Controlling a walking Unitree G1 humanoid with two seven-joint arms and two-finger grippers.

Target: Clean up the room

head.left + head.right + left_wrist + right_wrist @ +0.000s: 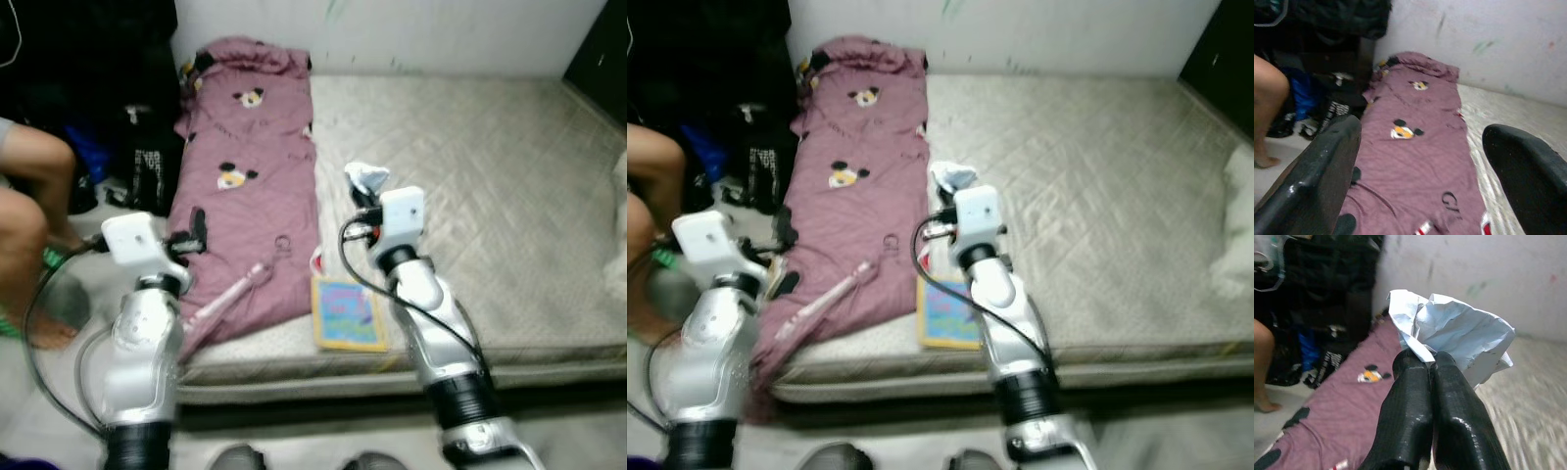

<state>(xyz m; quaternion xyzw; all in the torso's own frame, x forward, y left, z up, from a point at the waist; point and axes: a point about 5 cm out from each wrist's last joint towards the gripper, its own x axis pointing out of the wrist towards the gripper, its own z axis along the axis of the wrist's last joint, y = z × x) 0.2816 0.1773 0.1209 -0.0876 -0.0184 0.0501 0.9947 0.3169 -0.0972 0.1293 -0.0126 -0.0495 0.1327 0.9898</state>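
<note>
the right gripper point(1431, 363) has its fingers pressed together on a crumpled white paper point(1449, 338), held up above the mattress point(490, 176) near its front edge. the left gripper point(1420, 161) is spread wide over the pink blanket point(250, 186) on the left. a colourful book point(348, 313) lies at the near edge.

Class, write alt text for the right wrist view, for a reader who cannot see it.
The right gripper, its two black fingers pressed together, pinches a crumpled white sheet of paper in the air. Below it lies a mauve blanket with cartoon mouse prints on a grey quilted mattress; a person's bare leg stands at the edge beside dark bags.
</note>
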